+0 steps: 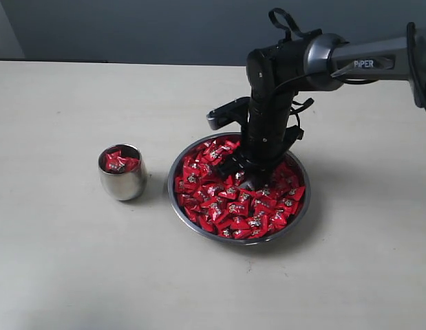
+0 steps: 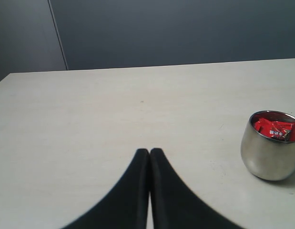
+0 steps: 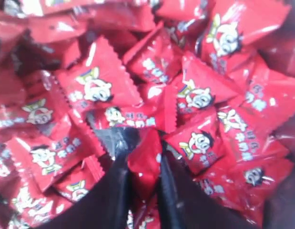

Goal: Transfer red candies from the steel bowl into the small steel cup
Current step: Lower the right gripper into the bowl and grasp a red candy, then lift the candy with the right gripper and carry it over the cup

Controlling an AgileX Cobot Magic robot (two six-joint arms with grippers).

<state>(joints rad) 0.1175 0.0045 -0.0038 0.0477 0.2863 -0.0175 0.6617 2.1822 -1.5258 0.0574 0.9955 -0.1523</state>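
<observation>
The steel bowl (image 1: 183, 214) sits right of centre, heaped with red candies (image 1: 226, 203). My right gripper (image 1: 244, 177) is down in the pile, its black fingers (image 3: 114, 191) shut on one red candy (image 3: 145, 164), with other red candies (image 3: 95, 88) packed all around. The small steel cup (image 1: 122, 180) stands left of the bowl and holds a few red candies (image 1: 119, 162). In the left wrist view the cup (image 2: 270, 155) is off to the side of my left gripper (image 2: 149, 152), which is shut and empty above bare table, away from the cup.
The pale tabletop (image 1: 68, 103) runs wide around the bowl and cup. The right arm (image 1: 364, 63) reaches in from the right edge over the bowl. A dark wall (image 1: 164, 27) lies behind the table's far edge.
</observation>
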